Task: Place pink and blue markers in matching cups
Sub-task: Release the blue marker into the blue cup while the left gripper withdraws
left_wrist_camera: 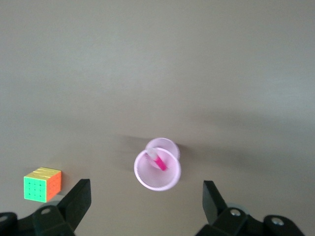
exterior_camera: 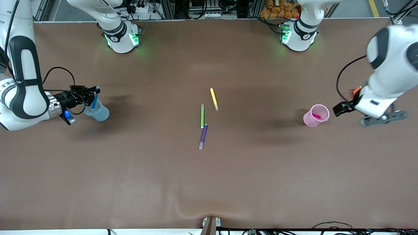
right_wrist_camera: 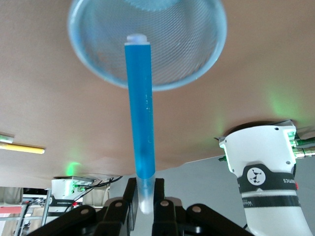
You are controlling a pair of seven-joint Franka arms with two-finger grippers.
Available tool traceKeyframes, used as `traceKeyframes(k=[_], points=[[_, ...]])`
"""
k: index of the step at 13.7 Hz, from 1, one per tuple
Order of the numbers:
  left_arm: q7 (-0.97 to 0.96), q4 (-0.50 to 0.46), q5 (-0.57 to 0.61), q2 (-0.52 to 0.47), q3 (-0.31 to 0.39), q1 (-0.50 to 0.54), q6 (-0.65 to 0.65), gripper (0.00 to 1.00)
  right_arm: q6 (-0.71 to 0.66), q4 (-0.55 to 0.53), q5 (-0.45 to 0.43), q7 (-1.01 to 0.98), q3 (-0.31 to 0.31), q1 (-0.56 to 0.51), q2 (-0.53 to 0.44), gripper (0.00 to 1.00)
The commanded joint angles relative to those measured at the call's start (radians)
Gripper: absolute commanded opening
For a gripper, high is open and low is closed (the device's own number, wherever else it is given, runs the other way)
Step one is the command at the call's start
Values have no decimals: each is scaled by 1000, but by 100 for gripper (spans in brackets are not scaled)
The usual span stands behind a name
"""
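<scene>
Two markers matter here, and you can see both. Your blue marker sits at the left edge of the front view, pinched at its pale end by the right gripper, with its other end pointing down into the mouth of the blue cup. In the right wrist view the marker runs from the closed fingers up to the cup's rim; whether its tip touches the cup you cannot tell.

Your pink marker is at the right of the front view, already inside the pink cup, leaning on the wall. The left wrist view shows it in that cup from above.

Just beside the pink cup, toward the left arm's end of the table, hangs the left gripper, spread wide and holding nothing; its fingers frame the cup in the lower part of the wrist view. A colour cube lies at lower left there.

Mid-frame in the front view lie three other markers: yellow, green and purple.
</scene>
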Motion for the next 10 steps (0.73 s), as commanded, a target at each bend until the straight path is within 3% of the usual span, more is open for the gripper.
traceKeyframes(k=[1,3,7,8,9,10], points=[[65,163,-47,8,-9,6,-163,100,9,-22,48,-21,-31,-13,-7,0],[76,215,-50,-5,-12,6,-237,100,15,-23,52,-21,-35,-13,-2,0],[75,258,-50,-30,-48,6,-254,100,55,-23,63,-43,-39,-13,26,0],[73,266,-49,-30,-59,6,-262,100,58,-23,63,-44,-39,-13,32,8],[73,266,-48,-32,-65,6,-265,100,58,-23,65,-43,-39,-12,32,33],[73,266,-48,-38,-67,6,-266,100,57,-22,68,-43,-39,-10,32,67]])
